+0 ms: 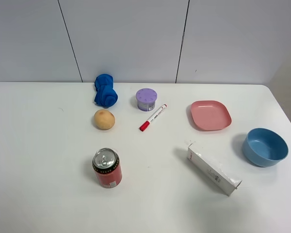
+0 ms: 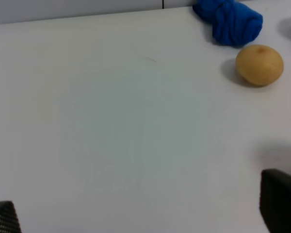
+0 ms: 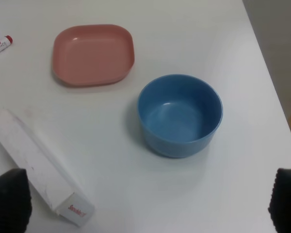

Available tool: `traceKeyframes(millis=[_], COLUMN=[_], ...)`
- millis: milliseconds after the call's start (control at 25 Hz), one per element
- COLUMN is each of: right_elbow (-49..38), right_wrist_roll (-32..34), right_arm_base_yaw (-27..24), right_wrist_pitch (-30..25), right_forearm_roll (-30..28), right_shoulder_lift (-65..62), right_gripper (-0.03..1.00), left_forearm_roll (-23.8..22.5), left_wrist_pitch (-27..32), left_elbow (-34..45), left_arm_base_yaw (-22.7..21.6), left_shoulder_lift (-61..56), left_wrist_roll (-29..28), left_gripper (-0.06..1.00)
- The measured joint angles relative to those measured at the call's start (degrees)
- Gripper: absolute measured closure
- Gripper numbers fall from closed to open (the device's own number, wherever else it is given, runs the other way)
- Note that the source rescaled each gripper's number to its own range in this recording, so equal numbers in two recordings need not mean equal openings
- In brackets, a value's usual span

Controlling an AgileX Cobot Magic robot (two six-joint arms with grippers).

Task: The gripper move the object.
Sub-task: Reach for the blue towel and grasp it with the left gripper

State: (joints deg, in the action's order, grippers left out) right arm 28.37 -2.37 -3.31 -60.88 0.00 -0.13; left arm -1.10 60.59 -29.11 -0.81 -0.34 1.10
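Eight things lie on the white surface [image 1: 39,160], and nothing shows which one is the object to move. Taking the high view as a clock face with the wall at 12, a crumpled blue cloth [image 1: 105,91] sits toward the back. A potato [image 1: 104,119] lies just beside it at 6 o'clock. An upright red can [image 1: 106,168] stands well apart from the potato, again at 6 o'clock.

A purple lidded tub [image 1: 146,99] stands at 3 o'clock of the cloth. A marker [image 1: 153,117] lies just beside the tub at 5 o'clock, its red cap pointing to 7 o'clock. A pink plate [image 1: 211,115] rests at 3 o'clock of the marker. A blue bowl [image 1: 265,146], holding nothing, stands at 4 o'clock of the plate. A long white box [image 1: 213,168] lies flat at 6 o'clock of the plate, running from 10 to 4 o'clock.

Neither arm shows in the high view. The left hand [image 2: 141,208] is spread wide over bare surface, pinching nothing, with the potato and cloth beyond it. The right hand [image 3: 148,201] is also spread wide and holds nothing. The bowl lies ahead of it, and the printed end of the box is near one fingertip [image 3: 9,201].
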Motion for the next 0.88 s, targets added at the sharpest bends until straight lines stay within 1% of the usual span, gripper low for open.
traceKeyframes(millis=[640, 720, 800, 880], right_elbow=[0.0, 0.0, 0.0, 0.0], right_wrist_roll=[0.0, 0.0, 0.0, 0.0], right_arm_base_yaw=[0.0, 0.0, 0.0, 0.0], right_wrist_pitch=[0.0, 0.0, 0.0, 0.0], right_forearm_roll=[0.0, 0.0, 0.0, 0.0], right_shoulder_lift=[0.0, 0.0, 0.0, 0.0], right_gripper=[-0.03, -0.03, -0.03, -0.03], left_forearm_roll=[0.0, 0.0, 0.11, 1.1], left_wrist_pitch=[0.0, 0.0, 0.0, -0.56], left_elbow=[0.0, 0.0, -0.15, -0.83], left_arm_base_yaw=[0.0, 0.91, 1.65, 1.76], left_shoulder_lift=[0.0, 0.0, 2.14, 7.46], left_wrist_roll=[0.0, -0.12, -0.2, -0.2], left_gripper=[-0.06, -0.06, -0.06, -0.06])
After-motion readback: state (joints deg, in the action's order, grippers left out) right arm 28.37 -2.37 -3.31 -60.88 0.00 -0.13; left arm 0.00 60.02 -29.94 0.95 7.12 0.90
